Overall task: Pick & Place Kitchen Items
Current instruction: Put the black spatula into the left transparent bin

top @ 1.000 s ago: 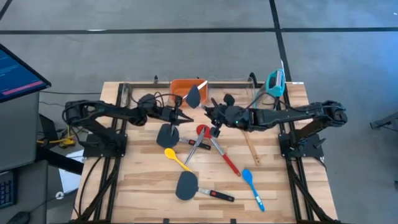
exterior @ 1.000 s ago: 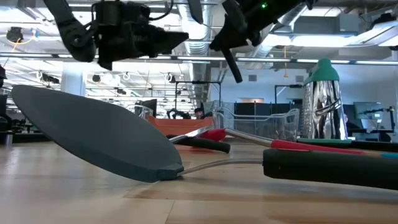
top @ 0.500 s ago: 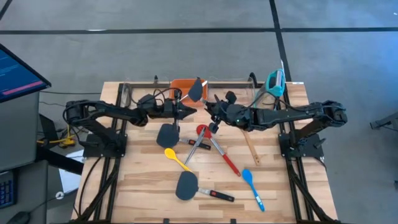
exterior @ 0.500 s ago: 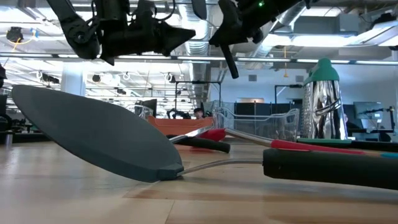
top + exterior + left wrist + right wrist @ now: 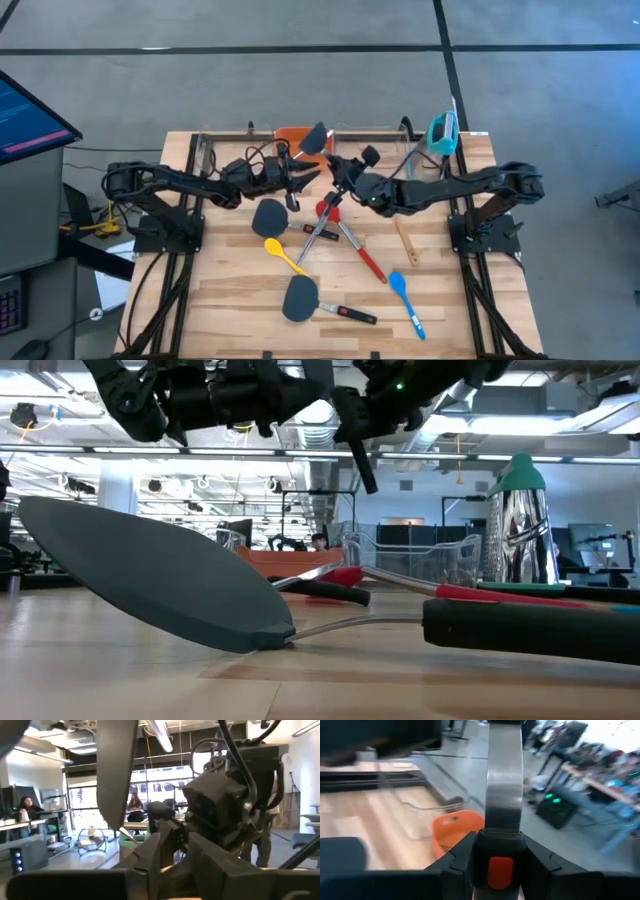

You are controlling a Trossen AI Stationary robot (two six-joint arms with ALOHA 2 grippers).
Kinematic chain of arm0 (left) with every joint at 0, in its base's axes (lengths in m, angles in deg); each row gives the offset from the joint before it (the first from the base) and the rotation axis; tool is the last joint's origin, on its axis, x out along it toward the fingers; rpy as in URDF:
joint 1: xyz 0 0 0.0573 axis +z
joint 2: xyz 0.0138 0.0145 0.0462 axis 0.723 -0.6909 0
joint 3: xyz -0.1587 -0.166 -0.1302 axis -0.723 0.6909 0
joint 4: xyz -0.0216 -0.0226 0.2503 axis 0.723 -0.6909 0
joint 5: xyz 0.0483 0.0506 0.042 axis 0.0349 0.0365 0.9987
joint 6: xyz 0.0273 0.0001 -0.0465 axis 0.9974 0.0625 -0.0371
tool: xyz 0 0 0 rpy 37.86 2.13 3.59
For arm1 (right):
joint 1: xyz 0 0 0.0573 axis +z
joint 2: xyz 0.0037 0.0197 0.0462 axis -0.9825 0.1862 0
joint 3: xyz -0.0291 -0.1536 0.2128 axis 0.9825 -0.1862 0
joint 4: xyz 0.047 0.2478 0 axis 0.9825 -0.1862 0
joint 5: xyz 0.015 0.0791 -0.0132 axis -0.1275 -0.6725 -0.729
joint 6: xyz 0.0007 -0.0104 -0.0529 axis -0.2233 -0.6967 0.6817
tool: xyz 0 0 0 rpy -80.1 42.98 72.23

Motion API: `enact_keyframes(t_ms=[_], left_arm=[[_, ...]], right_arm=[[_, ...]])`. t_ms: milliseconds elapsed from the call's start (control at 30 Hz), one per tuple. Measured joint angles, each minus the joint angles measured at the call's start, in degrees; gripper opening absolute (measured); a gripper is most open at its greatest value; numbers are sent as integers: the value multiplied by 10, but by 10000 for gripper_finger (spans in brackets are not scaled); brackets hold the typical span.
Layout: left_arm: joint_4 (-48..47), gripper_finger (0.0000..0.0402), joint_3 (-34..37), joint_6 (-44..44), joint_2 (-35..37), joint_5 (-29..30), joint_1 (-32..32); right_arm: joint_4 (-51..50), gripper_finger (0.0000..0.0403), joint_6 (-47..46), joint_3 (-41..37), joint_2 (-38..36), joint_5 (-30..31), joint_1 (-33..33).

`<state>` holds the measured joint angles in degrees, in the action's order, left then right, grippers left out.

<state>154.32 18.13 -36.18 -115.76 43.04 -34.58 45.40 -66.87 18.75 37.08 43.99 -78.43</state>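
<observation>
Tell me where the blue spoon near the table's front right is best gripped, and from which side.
Grip the blue spoon at mid-handle, coming straight down from above with the jaws set across the handle. It lies flat on the table with nothing touching it. The handle looks slim and straight, while the bowl is wider and rounded, so probably harder to pinch.

**Utensils across mid-table, bins at the back edge**

In the high view, the two grippers meet just above frame centre: the left gripper [image 5: 300, 178] beside the right gripper [image 5: 335, 187], which holds a spatula [image 5: 315, 137] whose blade sits above the bin [image 5: 288, 135]. Below them lie a second spatula [image 5: 268, 216], tongs [image 5: 318, 232] and a spoon [image 5: 283, 255]. A third spatula [image 5: 300, 297] lies lower centre, another spoon [image 5: 404, 296] lower right, a fork [image 5: 404, 240] right of centre.
</observation>
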Motion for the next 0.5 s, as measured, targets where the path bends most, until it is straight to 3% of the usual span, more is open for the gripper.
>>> enact_keyframes(t_ms=[233, 500], left_arm=[[-15, 145, 0, 2, 0, 76, -1], [-18, 176, 0, -16, 0, 78, -1]], right_arm=[[90, 102, 85, 0, 43, 59, 10], [196, 102, 178, 1, 78, 76, 21]])
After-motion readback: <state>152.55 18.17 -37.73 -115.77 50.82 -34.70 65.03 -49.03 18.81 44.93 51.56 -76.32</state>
